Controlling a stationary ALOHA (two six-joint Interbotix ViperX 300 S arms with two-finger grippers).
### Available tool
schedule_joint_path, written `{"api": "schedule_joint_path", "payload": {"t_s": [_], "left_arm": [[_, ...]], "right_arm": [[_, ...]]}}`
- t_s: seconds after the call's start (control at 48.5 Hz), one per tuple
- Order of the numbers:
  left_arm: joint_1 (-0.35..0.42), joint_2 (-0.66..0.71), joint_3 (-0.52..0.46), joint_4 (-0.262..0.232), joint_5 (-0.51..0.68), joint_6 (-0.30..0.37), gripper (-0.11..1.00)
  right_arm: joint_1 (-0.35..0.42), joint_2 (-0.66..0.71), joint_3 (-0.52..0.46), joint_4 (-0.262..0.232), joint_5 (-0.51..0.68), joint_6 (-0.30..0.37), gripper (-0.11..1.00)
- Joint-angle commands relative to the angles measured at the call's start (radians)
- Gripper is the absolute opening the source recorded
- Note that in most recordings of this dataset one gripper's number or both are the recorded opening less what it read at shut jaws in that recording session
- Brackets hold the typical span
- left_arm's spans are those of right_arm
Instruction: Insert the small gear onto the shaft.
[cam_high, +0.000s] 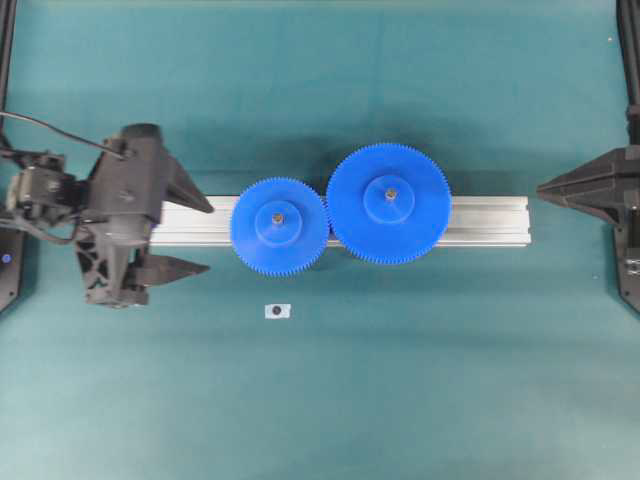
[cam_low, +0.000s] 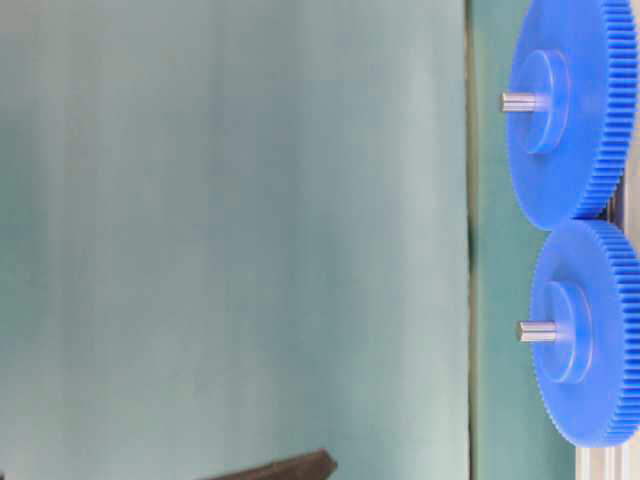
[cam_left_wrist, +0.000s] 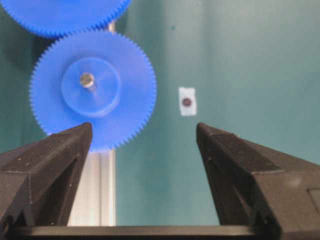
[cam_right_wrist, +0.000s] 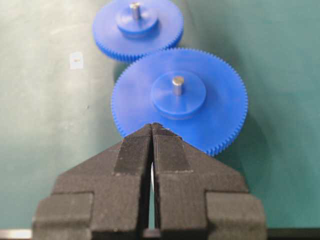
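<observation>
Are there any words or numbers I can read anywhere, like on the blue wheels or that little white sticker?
None can be read.
small gear: no writing.
larger gear: no writing.
white sticker: only a dark dot, no letters.

Small gear (cam_high: 279, 223) seated on its shaft (cam_high: 277, 217), on the rail (cam_high: 490, 220), touching the larger gear (cam_high: 388, 203) to its right; tag (cam_high: 278, 311) lies nearer.

Robotics lab bench: teal mat (cam_high: 320, 400), aluminium rail (cam_high: 490, 220) fixture, black arm mounts at edges.
</observation>
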Motion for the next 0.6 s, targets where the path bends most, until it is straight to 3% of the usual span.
{"api": "schedule_joint_path", "payload": {"t_s": [0.0,0.578], "left_arm": [[-0.005,-0.037,0.017,0.002,-0.028,-0.002,0.82],[-0.005,-0.219,0.163,0.002,-0.155,0.0,0.82]], "right_arm": [[-0.002,0.006,-0.009,0.0,-0.003,0.008,0.06],[-0.003,0.006,0.003,0.0,-0.008,0.008,0.07]]}}
